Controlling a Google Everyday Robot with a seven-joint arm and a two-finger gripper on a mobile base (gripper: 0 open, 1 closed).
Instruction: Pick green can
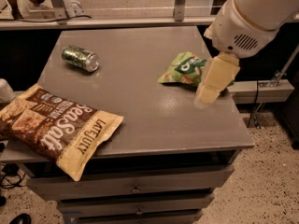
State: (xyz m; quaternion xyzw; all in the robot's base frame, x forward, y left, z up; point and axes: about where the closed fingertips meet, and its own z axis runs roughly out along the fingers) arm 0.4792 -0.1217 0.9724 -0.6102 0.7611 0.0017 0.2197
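Observation:
The green can (80,59) lies on its side at the back left of the grey table (154,120); it has a dark green patterned body and a silver end facing right. My gripper (214,80), cream-coloured under a large white arm housing (252,17), hangs over the table's right side. It partly covers the right edge of a bright green chip bag (181,69). The gripper is far to the right of the can and holds nothing that I can see.
A big brown and yellow sea-salt chip bag (56,127) lies at the front left, overhanging the table edge. Drawers (135,188) sit under the tabletop. A rail (117,22) runs behind the table. A white object (4,90) stands at the left edge.

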